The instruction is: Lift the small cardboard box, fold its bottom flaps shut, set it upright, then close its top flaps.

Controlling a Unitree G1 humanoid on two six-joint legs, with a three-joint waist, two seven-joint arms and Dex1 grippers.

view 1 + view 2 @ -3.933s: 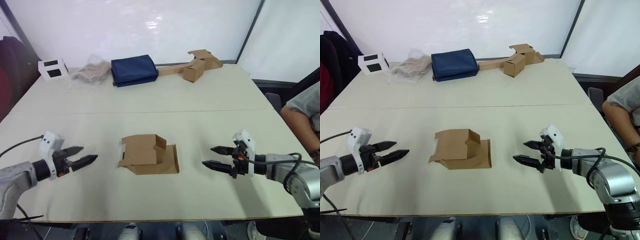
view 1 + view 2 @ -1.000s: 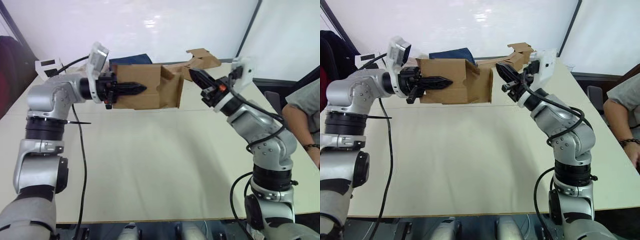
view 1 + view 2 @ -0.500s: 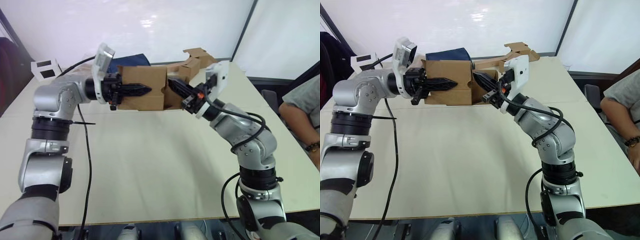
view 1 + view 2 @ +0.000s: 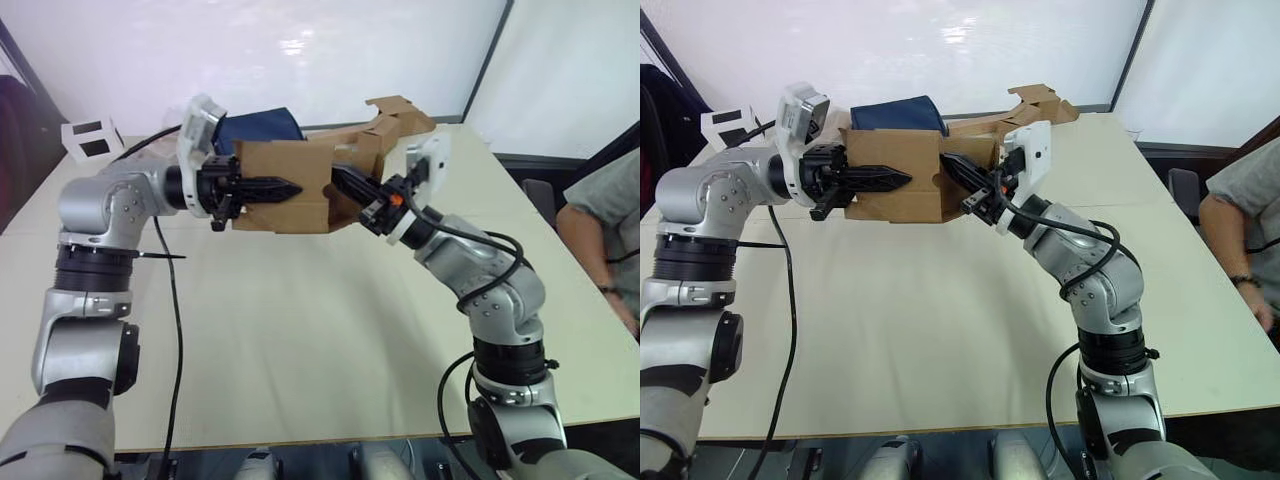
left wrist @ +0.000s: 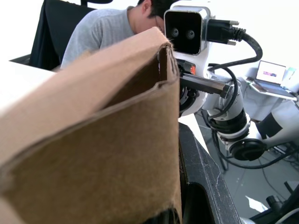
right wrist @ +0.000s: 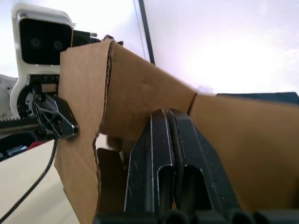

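Brown corrugated cardboard, the small cardboard box (image 4: 902, 175), is held up in the air between the robot's two arms, well above the pale table (image 4: 940, 330) and in front of the clutter at its far edge. The left gripper (image 4: 880, 180) reaches in from the robot's left and is clamped on the box's near wall, one black finger lying across the outside face, which looks like the grip that carries the weight so the underside is free to work on. The right gripper (image 4: 958, 170) comes in from the other side with its two fingers pressed together, pushed against a loose flap (image 6: 140, 100) at the box's open end; this reads as the fold-in of a bottom flap, not a grasp. The box is on its side, not upright, so the bottom seems still unfinished and the top flaps untouched. Behind, at the far side of the table, lie a folded navy cloth (image 4: 895, 113), a strip of joined cardboard pieces (image 4: 1030, 105) and a white box with black squares (image 4: 725, 124). A person's arm (image 4: 1240, 240) shows beside the table on the robot's right.
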